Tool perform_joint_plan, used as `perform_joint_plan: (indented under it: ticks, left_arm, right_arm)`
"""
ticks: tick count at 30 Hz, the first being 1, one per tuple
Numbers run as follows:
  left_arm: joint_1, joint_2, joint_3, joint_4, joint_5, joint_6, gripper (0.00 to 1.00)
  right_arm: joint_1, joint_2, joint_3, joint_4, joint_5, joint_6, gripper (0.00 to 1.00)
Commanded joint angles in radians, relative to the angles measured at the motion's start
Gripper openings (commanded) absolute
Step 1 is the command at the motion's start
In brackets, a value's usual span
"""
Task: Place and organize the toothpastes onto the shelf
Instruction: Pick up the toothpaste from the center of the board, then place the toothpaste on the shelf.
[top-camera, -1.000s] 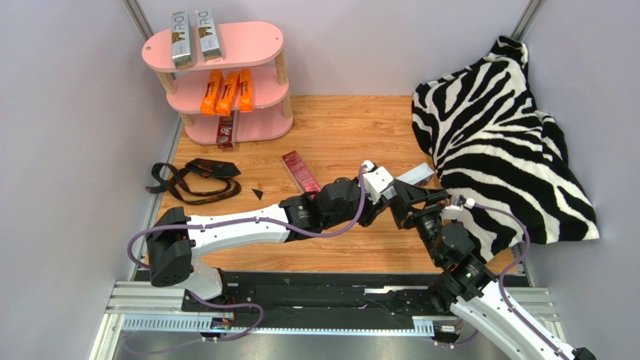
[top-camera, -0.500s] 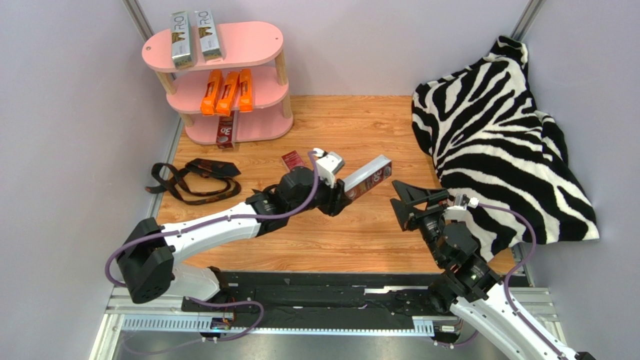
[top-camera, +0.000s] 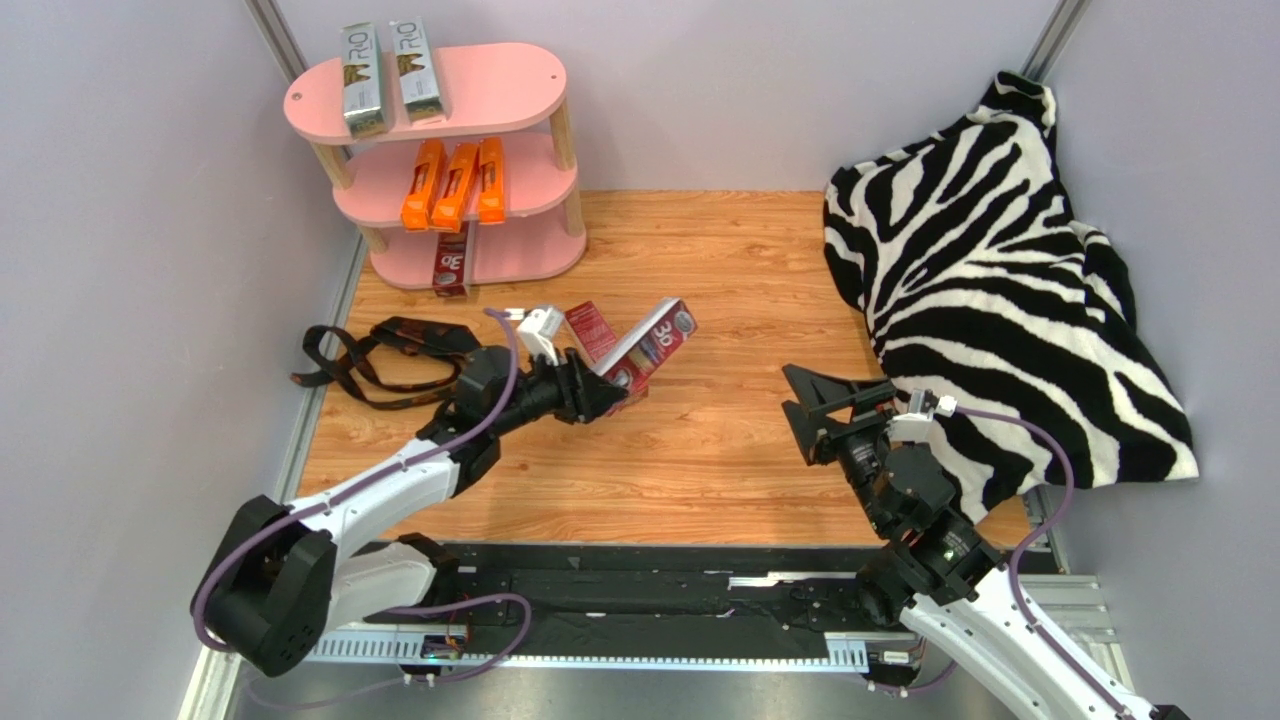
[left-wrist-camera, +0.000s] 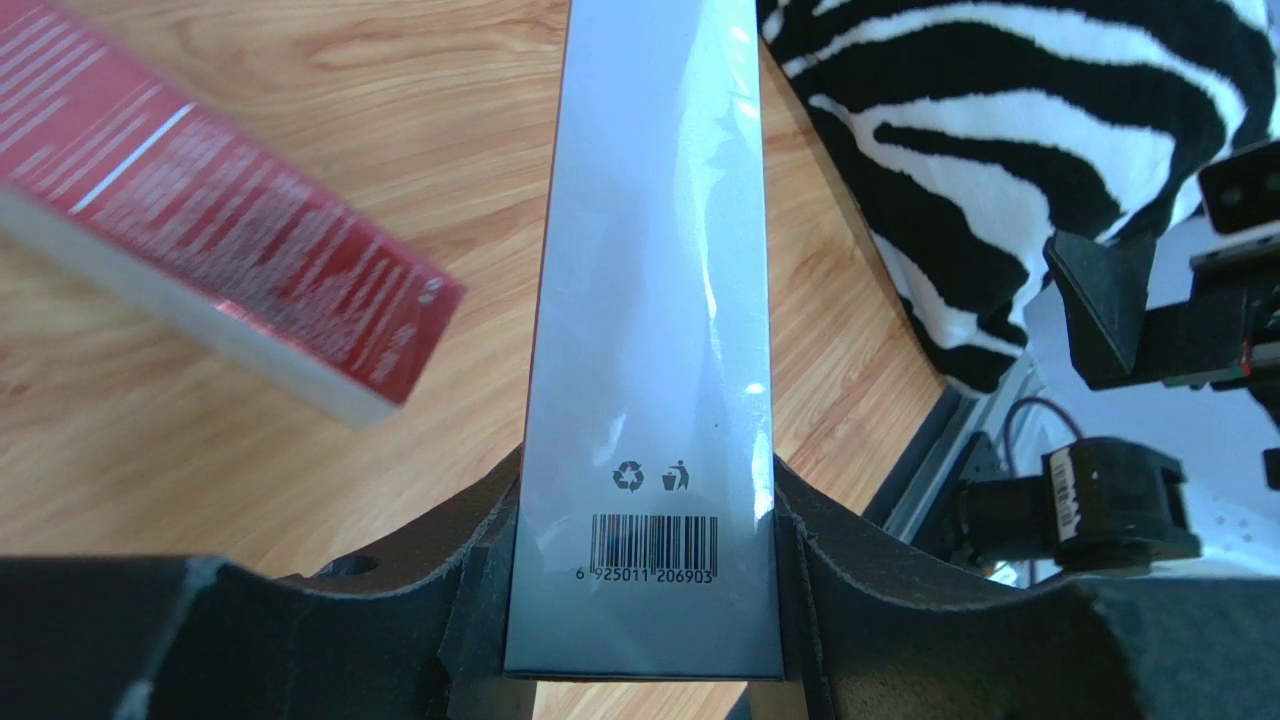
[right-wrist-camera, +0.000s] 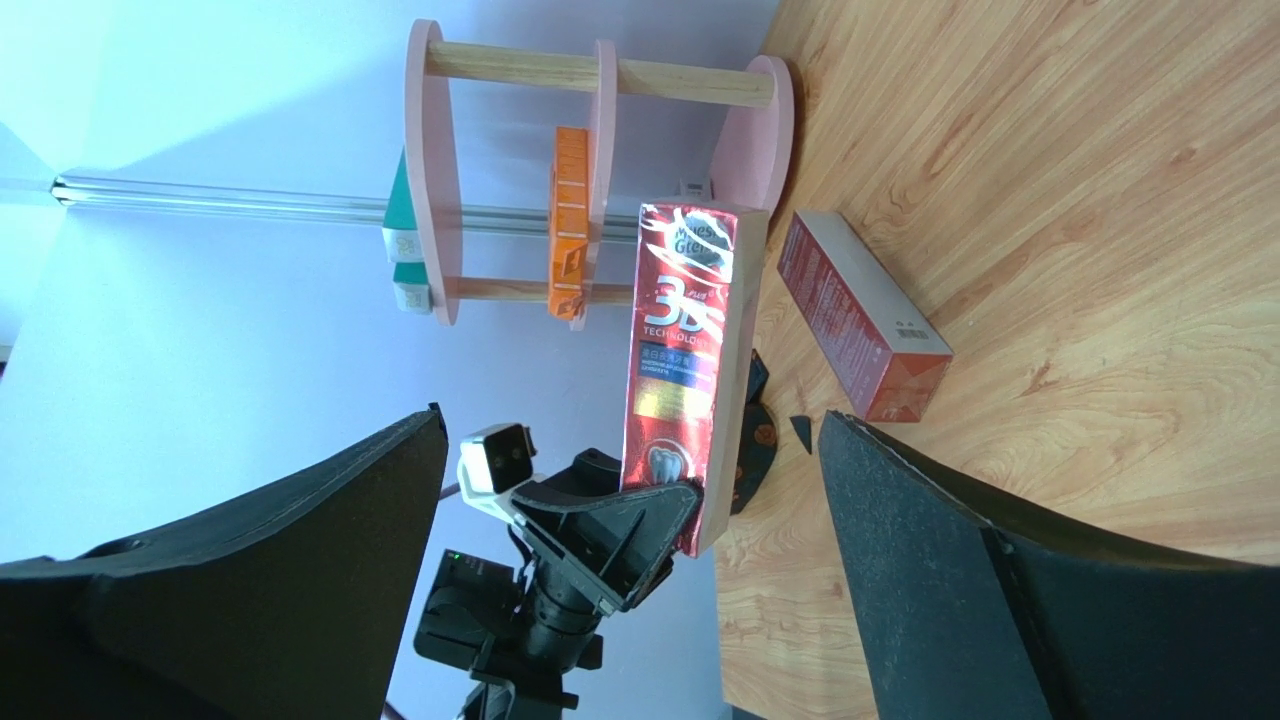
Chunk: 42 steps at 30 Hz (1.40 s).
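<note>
Left hand (top-camera: 598, 393) grips a red box (top-camera: 655, 338); right hand (top-camera: 819, 408) gapes apart. Next, carry it to the shelf (top-camera: 496, 83).

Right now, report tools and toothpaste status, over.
Left tool shut on dark red carton, lifted. Right tool open, empty. Second red carton loose on the table. Black strap lies in front of the shelf.

Red carton (top-camera: 657, 339) farther left (nearer shelf (top-camera: 496, 83))

Pink shelf (top-camera: 519, 75), silver cartons (top-camera: 361, 75) atop, orange cartons (top-camera: 451, 183) mid-tier; one red carton (top-camera: 657, 338) aloft, tilted.
</note>
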Motion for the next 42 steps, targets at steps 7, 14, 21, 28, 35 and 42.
perform_joint_plan:
  ticks: [7,14,21,28,35,42]
  left_arm:
    - [0.498,-0.027,-0.232,0.491,0.404,-0.322,0.37]
    - [0.748,0.142,-0.299,0.844,0.562,-0.498,0.37]
    - [0.946,0.548,-0.263,1.137,0.676,-0.663,0.37]
    - [0.998,0.532,-0.295,1.135,0.648,-0.584,0.37]
    - [1.017,0.53,-0.264,1.135,0.643,-0.607,0.37]
    - [1.017,0.527,-0.194,1.135,0.604,-0.661,0.36]
  right_arm:
    - [-0.003,0.009,0.048,-0.038,0.005,-0.057,0.99]
    - [-0.005,0.015,0.027,-0.018,-0.004,-0.045,0.99]
    - [-0.003,0.021,0.021,-0.012,0.002,-0.049,0.99]
    - [-0.003,0.015,0.011,-0.021,0.011,-0.054,1.0]
    - [-0.003,0.021,-0.013,0.003,0.018,-0.049,0.99]
    - [-0.003,0.017,-0.019,0.002,0.015,-0.051,0.99]
